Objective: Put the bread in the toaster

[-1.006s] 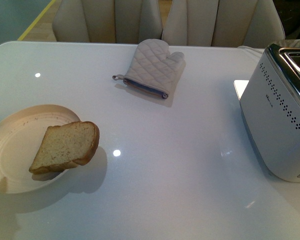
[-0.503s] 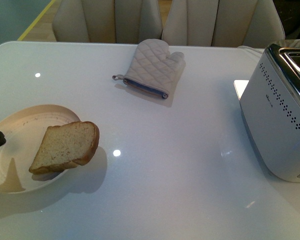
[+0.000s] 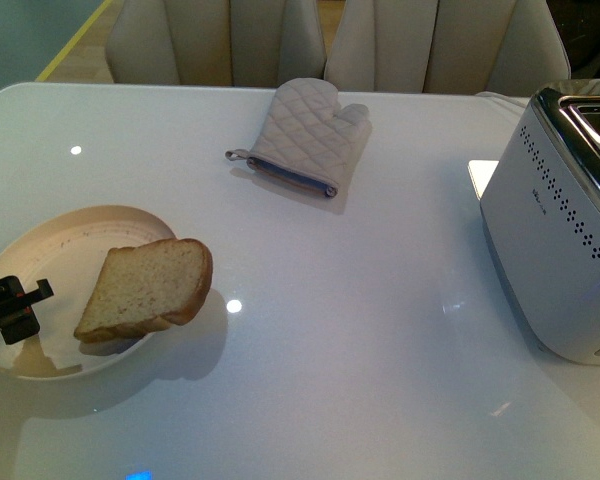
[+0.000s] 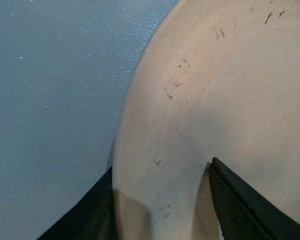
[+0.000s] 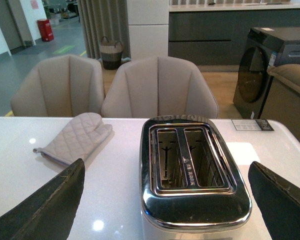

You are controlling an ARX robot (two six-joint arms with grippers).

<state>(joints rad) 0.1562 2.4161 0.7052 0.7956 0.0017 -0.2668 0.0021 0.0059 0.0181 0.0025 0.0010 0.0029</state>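
two changes stand out. on the white desk (image 3: 380, 380) the toaster (image 3: 545, 230) sits at the far right exactly as it did half a second ago, but the round cream plate (image 3: 60, 250) has slid a little toward it, carrying the bread (image 3: 148, 288) along. the slice lies tilted on the plate's right side with its crust end overhanging the rim, well apart from the toaster.

the other change is smaller. the left claw (image 3: 15, 310), only a dark tip at the frame edge before, now reaches in over the plate's left part. its wrist view shows the jaws apart, one finger outside the rim and one over the plate's floor, holding nothing. that looks like an approach that nudged the plate rather than a grasp. the bread is not yet picked up, so the task has barely begun. the right claw (image 5: 165, 165) is spread wide, facing the toaster's empty slots.

as for writing, a small dark logo on the toaster's side, lettering between the two slots and a printed card (image 5: 252, 125) near the toaster are all too small to read.
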